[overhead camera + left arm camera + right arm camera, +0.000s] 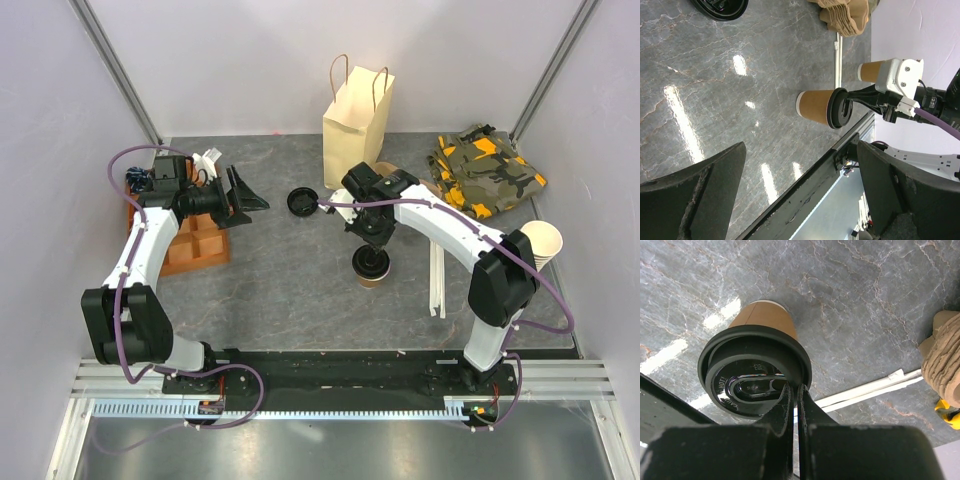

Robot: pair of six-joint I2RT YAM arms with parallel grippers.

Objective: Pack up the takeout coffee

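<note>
The takeout coffee (pixel 371 266), a small brown paper cup with a black lid, stands upright on the grey table near the middle. It also shows in the left wrist view (pixel 817 107) and the right wrist view (pixel 752 365). My right gripper (pixel 372 248) (pixel 795 390) is above it, shut on the lid's rim. My left gripper (pixel 255 203) (pixel 801 150) is open and empty at the left, well away from the cup. The tan paper bag (pixel 355 120) stands open at the back.
A loose black lid (pixel 303 201) lies between the grippers. An orange tray (pixel 195 245) sits under the left arm. A camouflage cloth (pixel 485 170) lies back right, a stack of pale cups (pixel 543 243) stands at the right edge, and white strips (pixel 437 280) lie beside the coffee.
</note>
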